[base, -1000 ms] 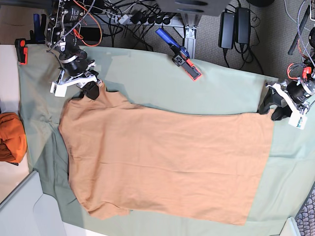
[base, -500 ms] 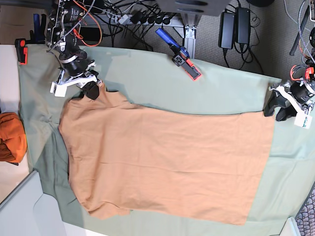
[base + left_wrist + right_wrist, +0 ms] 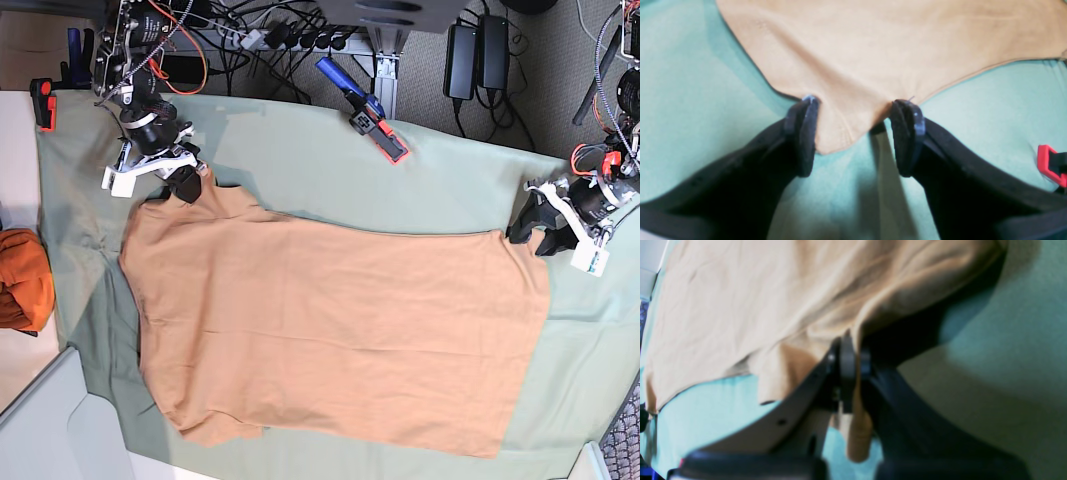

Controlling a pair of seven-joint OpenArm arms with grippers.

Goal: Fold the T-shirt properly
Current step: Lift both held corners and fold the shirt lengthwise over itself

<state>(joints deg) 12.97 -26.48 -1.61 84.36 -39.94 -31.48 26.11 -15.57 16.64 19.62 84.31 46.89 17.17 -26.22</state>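
In the left wrist view our left claw (image 3: 853,133) stands spread, its two black fingers (image 3: 803,133) straddling the hem corner of the T-shirt (image 3: 893,43); the fabric tip lies flat on the green cloth (image 3: 700,110) between them, and neither pad bites it yet. A second ago in the base view this claw sat at the shirt's corner, then drew off toward the desk edge; now it has come back in (image 3: 535,228), wide apart and aimed at that same corner. We read that as a re-approach: the corner slipped or was let go, and the grip has to be taken again before any fold can start

In the right wrist view our right claw (image 3: 851,373) is pressed together on a pinch of peach fabric near the shoulder, a roll of cloth hanging below the pads and the shirt tenting up behind it. In the base view that claw (image 3: 190,180) has not shifted across the three moments, so one end is held and waiting

Farther out, the shirt (image 3: 340,330) lies spread across the green cloth (image 3: 300,150) on the desk, collar end at that view's left, hem at its right, largely smooth. A darker orange bundle (image 3: 22,280) sits at the left edge, and a blue and red clamp (image 3: 365,110) lies beyond the shirt

We judge the task barely begun: once the left claw closes on the hem corner, both ends can lift together
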